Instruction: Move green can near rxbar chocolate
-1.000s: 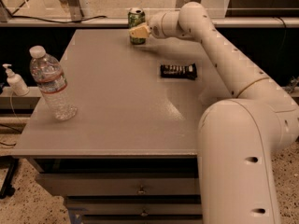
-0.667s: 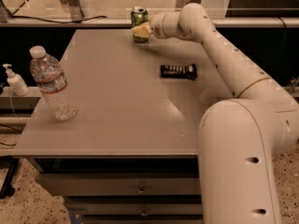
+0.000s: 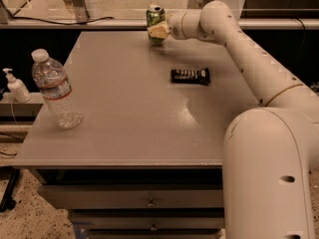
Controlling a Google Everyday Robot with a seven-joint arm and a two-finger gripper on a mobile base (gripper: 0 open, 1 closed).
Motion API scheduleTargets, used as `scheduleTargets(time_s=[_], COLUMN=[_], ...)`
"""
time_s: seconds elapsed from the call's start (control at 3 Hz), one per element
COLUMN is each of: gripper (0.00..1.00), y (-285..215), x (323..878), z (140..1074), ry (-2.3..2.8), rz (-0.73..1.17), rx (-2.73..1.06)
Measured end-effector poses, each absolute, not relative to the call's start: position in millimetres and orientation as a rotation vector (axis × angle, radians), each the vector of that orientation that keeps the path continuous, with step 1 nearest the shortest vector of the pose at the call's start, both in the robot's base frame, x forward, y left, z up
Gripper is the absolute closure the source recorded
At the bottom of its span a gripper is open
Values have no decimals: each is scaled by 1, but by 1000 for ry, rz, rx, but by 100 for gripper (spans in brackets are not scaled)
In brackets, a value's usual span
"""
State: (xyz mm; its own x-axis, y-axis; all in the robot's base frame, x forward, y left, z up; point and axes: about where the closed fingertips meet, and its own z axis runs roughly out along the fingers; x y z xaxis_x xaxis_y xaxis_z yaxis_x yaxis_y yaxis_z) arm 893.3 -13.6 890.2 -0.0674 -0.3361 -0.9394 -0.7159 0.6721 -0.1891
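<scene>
The green can (image 3: 155,14), with a silver top, is at the far edge of the grey table (image 3: 124,133), near the middle. My gripper (image 3: 158,32) reaches in from the right and is shut on the can; a pale fingertip (image 3: 157,31) covers its lower half. The can looks upright and at or just above the table top. The rxbar chocolate (image 3: 190,75), a dark wrapper with pale lettering, lies flat on the table nearer to me and to the right of the can. My white arm (image 3: 249,49) runs over the table's right side.
A clear plastic water bottle (image 3: 55,91) stands near the table's left edge. A small white pump bottle (image 3: 17,86) sits on a ledge left of the table. A rail and glass panel run behind the far edge. Drawers (image 3: 149,200) are under the table front.
The gripper and the green can have moved together a little to the right and further back along the far edge. The rxbar and the water bottle have not moved.
</scene>
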Motion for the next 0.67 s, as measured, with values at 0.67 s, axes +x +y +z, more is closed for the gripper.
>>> scheduleTargets(time_s=[0.67], gripper=[100], y=[-32], x=[861], z=[917], ry=[1639], rz=[423], rx=[-869])
